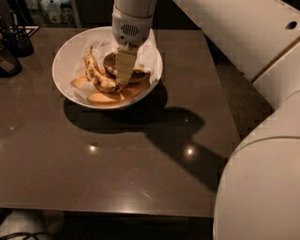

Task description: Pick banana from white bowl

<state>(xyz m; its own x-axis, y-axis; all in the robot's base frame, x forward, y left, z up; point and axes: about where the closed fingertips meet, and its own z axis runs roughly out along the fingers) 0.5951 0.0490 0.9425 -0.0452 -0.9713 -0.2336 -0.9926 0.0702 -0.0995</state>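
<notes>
arm vertical | gripper (123, 80) down in white bowl (60, 61) at banana (111, 62) | closure: cannot tell

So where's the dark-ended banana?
The banana lies in the white bowl, upper left in the camera view, right of the longer banana, under the end effector.

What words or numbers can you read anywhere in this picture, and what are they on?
None: no word, number or sign can be read anywhere here.
The claw, down inside the white bowl, bears no label.
The bottles behind the table show nothing that can be read.
</notes>
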